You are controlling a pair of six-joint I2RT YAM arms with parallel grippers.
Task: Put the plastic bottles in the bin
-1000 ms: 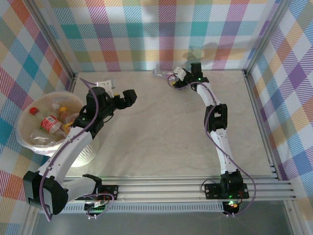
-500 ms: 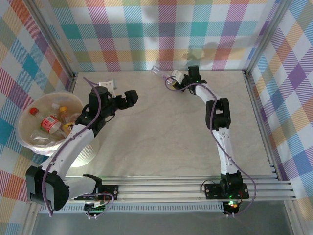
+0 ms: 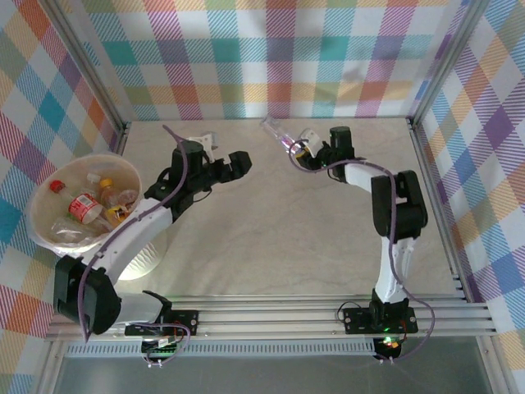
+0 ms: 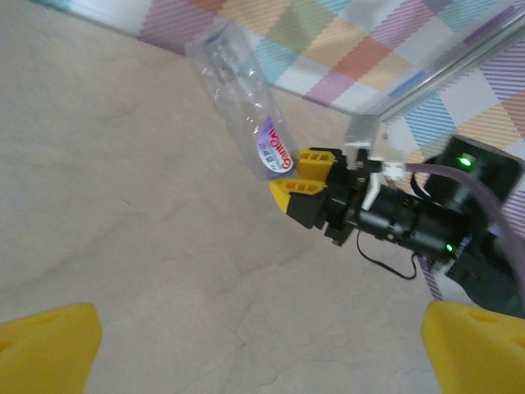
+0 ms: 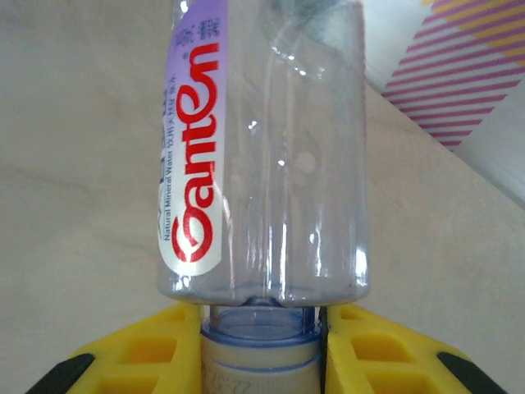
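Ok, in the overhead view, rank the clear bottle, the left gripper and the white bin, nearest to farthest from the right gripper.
1. clear bottle, held in the right gripper's jaws, far side.
2. left gripper, just to its left.
3. white bin, far left.

Bright even light, soft shadows, small glints on the bottle (image 5: 279, 164).

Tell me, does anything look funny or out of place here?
One thing: a clear bottle is up in the air, tilted, pinched by its cap end in the right gripper, far from the bin where the other bottles lie. Nothing looks spilled or broken.
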